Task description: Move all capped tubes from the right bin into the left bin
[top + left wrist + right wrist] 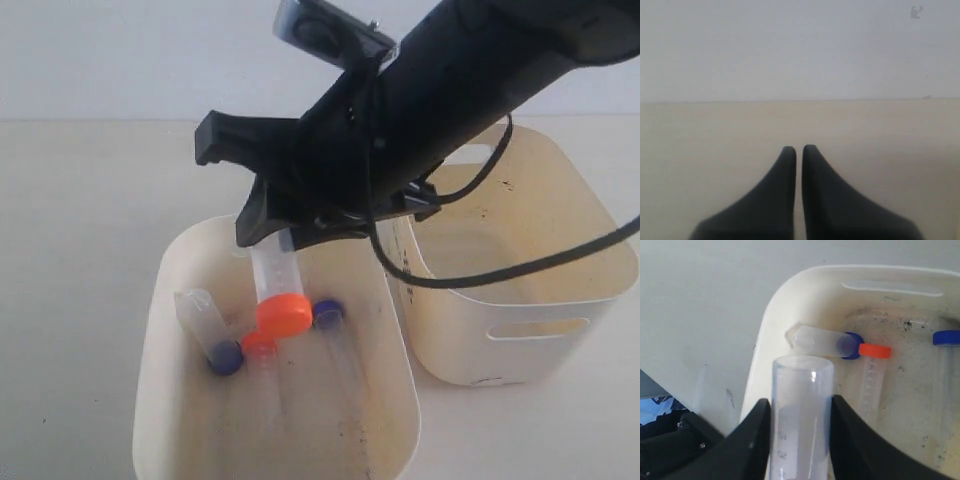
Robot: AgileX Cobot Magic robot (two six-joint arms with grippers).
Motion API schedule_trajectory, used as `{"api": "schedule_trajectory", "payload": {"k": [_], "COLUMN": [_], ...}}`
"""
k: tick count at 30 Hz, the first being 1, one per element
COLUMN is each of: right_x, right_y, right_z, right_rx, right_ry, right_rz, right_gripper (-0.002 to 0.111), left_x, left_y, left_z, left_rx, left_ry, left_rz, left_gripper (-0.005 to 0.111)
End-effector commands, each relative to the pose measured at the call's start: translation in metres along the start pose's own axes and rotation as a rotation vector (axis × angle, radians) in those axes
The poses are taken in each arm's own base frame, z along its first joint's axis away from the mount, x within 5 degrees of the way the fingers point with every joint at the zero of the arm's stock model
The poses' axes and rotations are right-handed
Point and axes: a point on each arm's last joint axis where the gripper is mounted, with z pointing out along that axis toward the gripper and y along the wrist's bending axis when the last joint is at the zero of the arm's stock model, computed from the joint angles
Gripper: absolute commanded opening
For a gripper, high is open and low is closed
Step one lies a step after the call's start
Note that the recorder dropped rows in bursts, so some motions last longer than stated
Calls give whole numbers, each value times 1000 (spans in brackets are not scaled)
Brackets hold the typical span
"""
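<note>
Now orange-capped tube [272, 278] hangs near-vert., cap down, in rt claw [801, 407].

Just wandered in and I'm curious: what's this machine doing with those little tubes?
The right claw holds one orange-capped tube cap-down over the left bin's floor. Lying inside: another orange-capped tube, a blue-capped tube and a second blue-capped tube. The left claw is shut, over bare table.

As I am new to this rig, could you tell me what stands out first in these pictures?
The right gripper clamps an orange-capped tube, cap down, over the grimy left bin. Three more tubes lie on that bin's floor, and the right bin beside it shows no tubes.
</note>
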Motion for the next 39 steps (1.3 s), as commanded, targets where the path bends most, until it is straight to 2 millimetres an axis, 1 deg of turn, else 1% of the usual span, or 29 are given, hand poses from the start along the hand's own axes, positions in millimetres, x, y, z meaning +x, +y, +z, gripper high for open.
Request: {"api": "schedule_trajectory", "payload": {"k": [1,3,5,6,7,8,11,14,16,18,19,20,22,24,29,36,39], "right_x": [-1,-1,-1,-1,-1,-1,-1,-2,-2,-4,-5,-7,-9,-9,-3,7,15], "right_y": [-5,-7,-9,-9,-10,-11,-11,-11,-10,-10,-10,-9,-7,-4,0,0,-2], "right_z": [17,23,27,27,28,30,31,31,28,23,19,14,1,-15,-56,-94,-112], "right_rx": [23,32,38,39,40,42,46,45,42,54,65,77,95,115,182,247,272], "right_ry": [24,37,44,45,45,49,50,43,34,6,-14,-40,-90,-142,-223,-289,-322], "right_rz": [24,32,40,46,47,51,46,42,25,-17,-43,-68,-98,-134,-227,-245,-199], "right_gripper": [20,41,65,75,80,81,75,59,42,21,7,0,0,0,0,0,0], "left_x": [-1,-1,-1,-1,-1,-1,-1,-1,-1,-1,-1,-1,-1,-1,-1,-1,-1], "left_y": [0,0,0,0,0,0,0,0,0,0,0,0,0,0,0,0,0], "left_z": [0,0,0,0,0,0,0,0,0,0,0,0,0,0,0,0,0], "left_rx": [8,8,8,8,8,8,8,8,8,8,8,8,8,8,8,8,8], "left_ry": [-6,-6,-6,-6,-6,-6,-6,-6,-6,-6,-6,-6,-6,-6,-6,-6,-6], "left_rz": [-7,-7,-7,-7,-7,-7,-7,-7,-7,-7,-7,-7,-7,-7,-7,-7,-7], "left_gripper": [4,4,4,4,4,4,4,4,4,4,4,4,4,4,4,4,4]}}
